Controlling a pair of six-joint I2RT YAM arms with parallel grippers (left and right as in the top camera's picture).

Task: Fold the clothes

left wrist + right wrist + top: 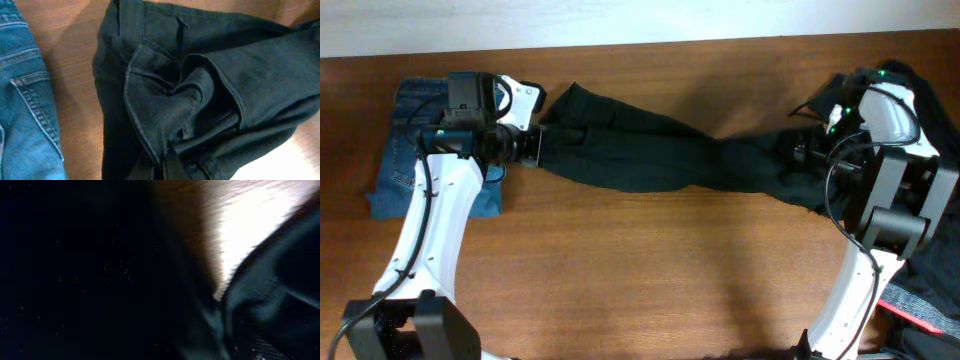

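The long black trousers [640,150] lie stretched across the back of the table between both arms. My left gripper [533,143] is shut on the bunched waistband end, and the left wrist view shows the folds of the trousers [200,90] pinched at my left gripper [167,170]. At the leg end on the right my right gripper [807,152] is sunk among the fabric with its jaws wide. Dark cloth [270,305] fills the right wrist view and hides the fingers. Blue denim jeans [405,150] lie flat at the far left, and the same jeans [25,100] show beside the trousers.
More dark garments [932,262] are heaped at the right edge behind the right arm, with a red strip [920,312] low among them. Bare wooden table [650,270] spreads across the front. A pale wall runs along the table's back edge.
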